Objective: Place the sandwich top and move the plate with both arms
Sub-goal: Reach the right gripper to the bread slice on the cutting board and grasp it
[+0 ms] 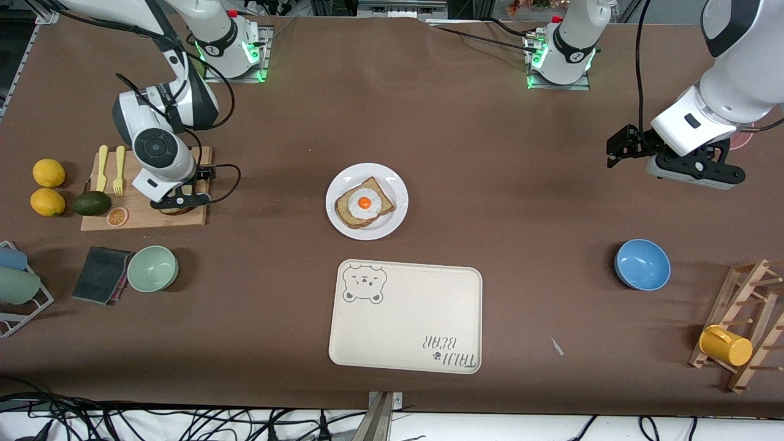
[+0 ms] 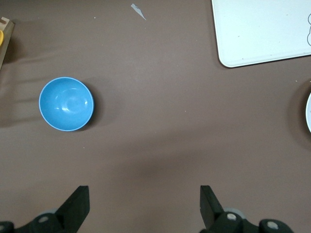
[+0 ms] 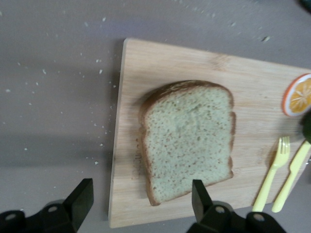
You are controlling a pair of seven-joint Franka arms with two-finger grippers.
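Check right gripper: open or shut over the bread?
Open. The right gripper hangs over the sandwich top on the cutting board, fingers spread apart, gripping nothing.

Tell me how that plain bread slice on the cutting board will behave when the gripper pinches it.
The sandwich top looks soft and porous, so it will probably compress and sag rather than stay stiff. It lies flat on the cutting board, so the open right gripper over it likely needs an edge grip. Crumbs may shed.

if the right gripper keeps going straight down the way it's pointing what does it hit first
Most likely the sandwich top, lying flat on the wooden cutting board. The right gripper is open and points down over it; its height above it is unclear.
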